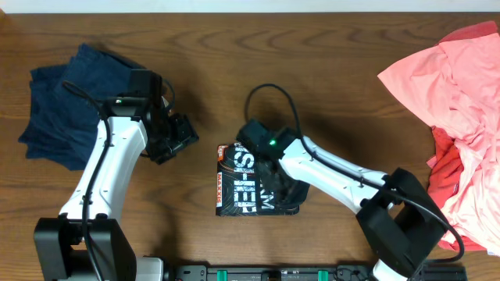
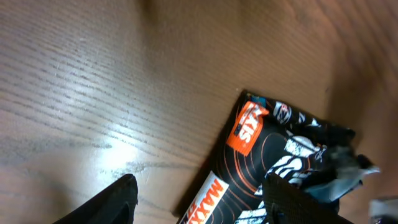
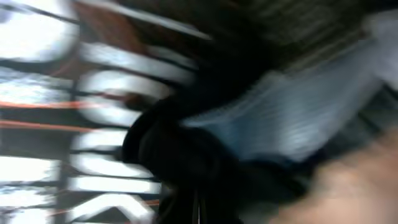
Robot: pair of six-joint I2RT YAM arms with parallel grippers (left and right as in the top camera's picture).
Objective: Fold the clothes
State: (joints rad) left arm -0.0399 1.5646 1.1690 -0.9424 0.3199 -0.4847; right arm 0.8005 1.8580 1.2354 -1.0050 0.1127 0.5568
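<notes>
A black shirt with white and orange print lies folded into a rectangle at the table's middle front. My right gripper is down on its top and shut on a fold of the black shirt; that view is blurred and close. My left gripper is open and empty, hovering just left of the shirt. In the left wrist view both dark fingers frame the shirt's near corner.
A crumpled navy garment lies at the back left. A heap of pink and red clothes lies along the right edge. Bare wood tabletop surrounds the shirt.
</notes>
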